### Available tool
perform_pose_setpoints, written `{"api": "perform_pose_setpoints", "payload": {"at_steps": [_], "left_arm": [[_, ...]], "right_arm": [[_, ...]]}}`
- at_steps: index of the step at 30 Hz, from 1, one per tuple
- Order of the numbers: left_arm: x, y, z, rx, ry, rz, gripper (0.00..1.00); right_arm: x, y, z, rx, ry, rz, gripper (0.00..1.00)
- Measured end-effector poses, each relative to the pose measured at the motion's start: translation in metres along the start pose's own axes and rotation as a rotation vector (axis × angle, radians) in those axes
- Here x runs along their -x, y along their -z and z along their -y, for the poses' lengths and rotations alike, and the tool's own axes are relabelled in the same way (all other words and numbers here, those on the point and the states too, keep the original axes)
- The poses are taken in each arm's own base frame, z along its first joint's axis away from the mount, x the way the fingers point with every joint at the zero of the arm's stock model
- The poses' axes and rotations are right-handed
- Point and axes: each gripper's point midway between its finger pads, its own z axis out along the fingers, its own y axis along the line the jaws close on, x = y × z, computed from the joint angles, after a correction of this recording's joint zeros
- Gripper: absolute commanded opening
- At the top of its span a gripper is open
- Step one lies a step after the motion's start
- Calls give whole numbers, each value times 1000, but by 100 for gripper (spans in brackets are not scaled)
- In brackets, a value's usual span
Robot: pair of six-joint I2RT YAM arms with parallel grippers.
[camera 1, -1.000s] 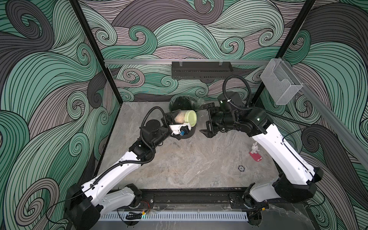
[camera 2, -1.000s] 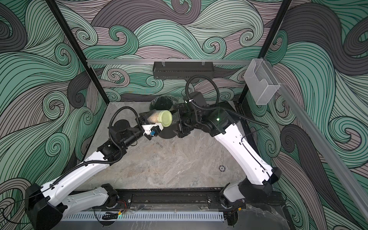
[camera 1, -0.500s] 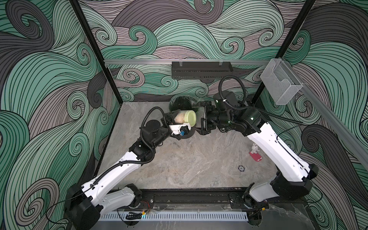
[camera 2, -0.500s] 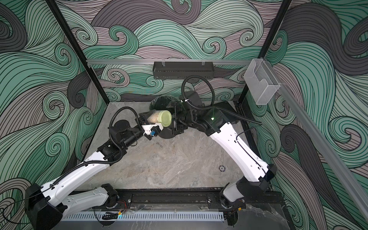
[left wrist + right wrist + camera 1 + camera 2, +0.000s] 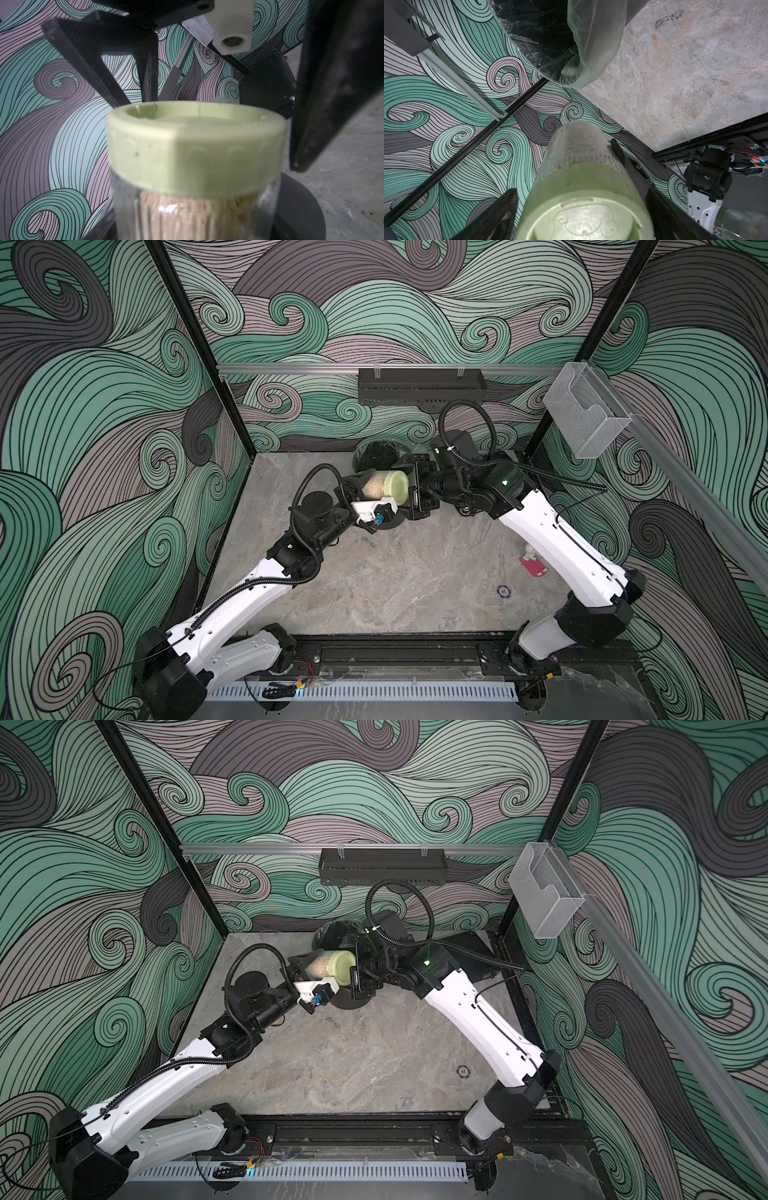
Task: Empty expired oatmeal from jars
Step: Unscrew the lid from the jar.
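The jar (image 5: 376, 487) is small and made of clear glass. It is in the air, lying on its side, a little above the middle of both top views. Its pale green lid (image 5: 395, 488) points to the right side of the frame and is screwed on. Inside is the oatmeal (image 5: 187, 216), dry and flaky.

I think the jar is light, because it is small. Glass is hard and smooth, so it can slip, and it can break if it falls on the table (image 5: 415, 572). The oatmeal is loose and will likely pour out fast once the lid is off. The lid has little bumps around its side, so that side looks like a good place to grab and turn. The glass body is the best place to hold the jar steady.

The left gripper (image 5: 359, 487) is clamped on the glass body. The right gripper (image 5: 409, 488) comes from the right of the frame. Its fingers (image 5: 629, 166) are spread, one on each side of the lid. One finger lies against the jar. The other has a thin gap, so I think it is not squeezing yet.

The black bin (image 5: 376, 452) with its plastic bag stands just above the jar in the frame, near the back wall.
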Motion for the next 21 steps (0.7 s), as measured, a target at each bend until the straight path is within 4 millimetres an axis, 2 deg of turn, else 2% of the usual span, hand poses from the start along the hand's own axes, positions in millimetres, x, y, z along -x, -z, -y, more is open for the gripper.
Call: {"api": "perform_pose_setpoints", "payload": {"at_steps": [1, 4, 7, 14, 21], "left_arm": [[0, 0, 0, -1, 1, -1, 0], [-2, 0, 0, 1, 5, -12, 0], [-3, 1, 1, -12, 12, -26, 0], [2, 3, 3, -72, 68, -40, 0], [7, 7, -2, -122, 143, -44, 0]], "right_arm": [[-1, 1, 0, 1, 11, 0, 70], [-2, 1, 1, 3, 26, 5, 55], [-1, 3, 4, 4, 49, 8, 48], [-4, 9, 5, 13, 318, -10, 49], [-12, 12, -5, 15, 701, -35, 46]]}}
